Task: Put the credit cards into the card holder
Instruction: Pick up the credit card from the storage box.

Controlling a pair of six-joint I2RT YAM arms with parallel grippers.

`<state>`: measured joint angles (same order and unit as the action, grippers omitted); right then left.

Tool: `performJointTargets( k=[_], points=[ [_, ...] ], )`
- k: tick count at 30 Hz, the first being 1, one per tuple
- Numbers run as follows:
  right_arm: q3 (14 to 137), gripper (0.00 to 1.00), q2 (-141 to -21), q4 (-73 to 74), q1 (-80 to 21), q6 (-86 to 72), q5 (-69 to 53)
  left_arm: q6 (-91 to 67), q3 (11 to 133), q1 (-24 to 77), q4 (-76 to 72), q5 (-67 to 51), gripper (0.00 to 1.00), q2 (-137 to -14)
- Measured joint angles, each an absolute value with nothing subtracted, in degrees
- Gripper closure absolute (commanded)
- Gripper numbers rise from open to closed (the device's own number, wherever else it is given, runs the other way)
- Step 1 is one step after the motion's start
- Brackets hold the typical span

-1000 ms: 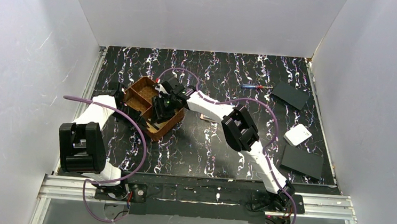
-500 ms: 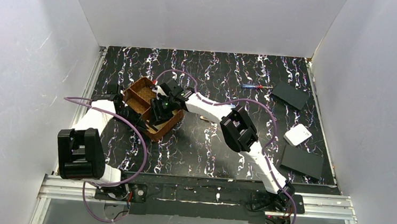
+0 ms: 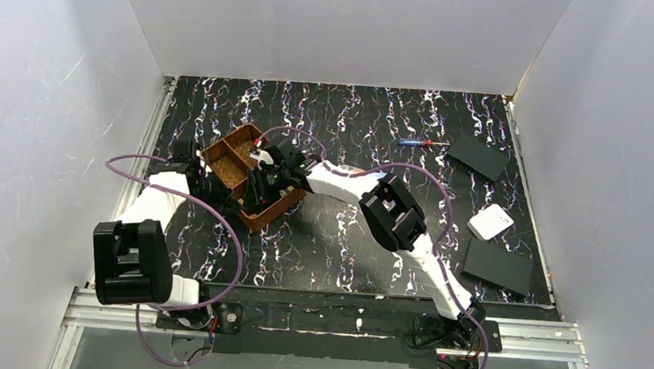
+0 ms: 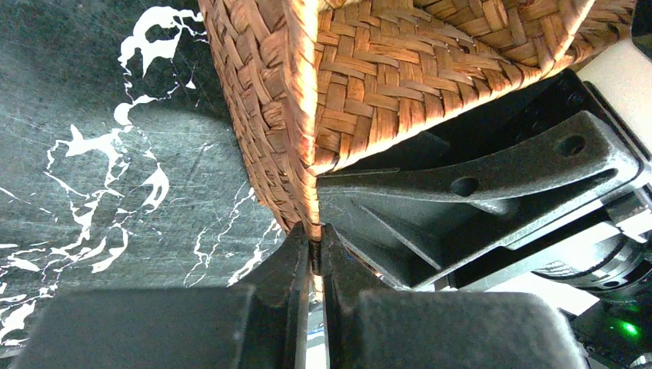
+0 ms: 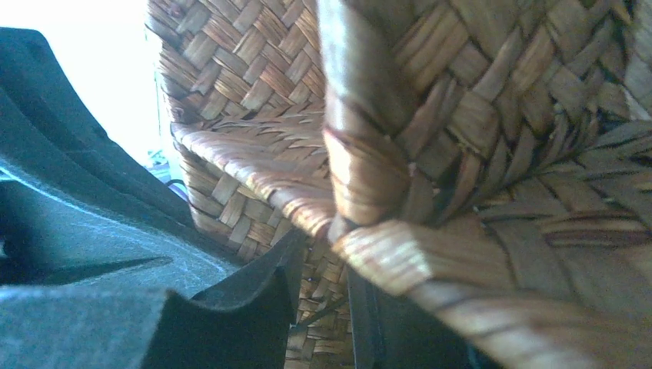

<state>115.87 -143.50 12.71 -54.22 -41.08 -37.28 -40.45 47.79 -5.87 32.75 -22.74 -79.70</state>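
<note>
The credit cards and the card holder are hidden or out of view. My left gripper holds a brown woven three-compartment tray (image 3: 249, 174) at the left middle of the table. My left gripper (image 3: 214, 184) is shut on the tray's near-left wall. In the left wrist view, that gripper (image 4: 314, 247) pinches the thin woven edge of the tray (image 4: 384, 84). My right gripper (image 3: 264, 177) reaches into the tray's right compartment. In the right wrist view, that gripper (image 5: 323, 288) is part open at the woven wall of the tray (image 5: 254, 154).
A white square box (image 3: 491, 221) lies at the right. Black flat plates lie at the far right (image 3: 478, 156) and the near right (image 3: 498, 267). A small blue and red screwdriver (image 3: 417, 142) lies at the back. White walls enclose the table on three sides.
The tray has turned slightly, held by my left gripper. My left arm's elbow has swung nearer and my right wrist has moved a little to the right.
</note>
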Motion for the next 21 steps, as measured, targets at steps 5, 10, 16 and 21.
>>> performJointTargets(
  k=[5,10,16,21],
  points=[
    [112.57,0.67,-142.17,7.9,-53.76,-43.66,-37.39,-39.79,46.39,-5.93,30.89,-22.96,1.0,-78.35],
    [110.74,0.8,-138.91,9.26,-52.23,-44.82,-35.86,-38.59,43.4,-5.91,27.7,-22.87,1.0,-75.24],
    [112.4,0.88,-135.87,11.49,-50.98,-43.48,-33.76,-37.87,40.14,-5.91,25.32,-22.68,1.0,-71.46],
    [113.47,0.72,-135.85,14.35,-50.87,-41.39,-32.47,-36.45,39.4,-5.89,25.26,-22.7,1.0,-70.37]
  ],
)
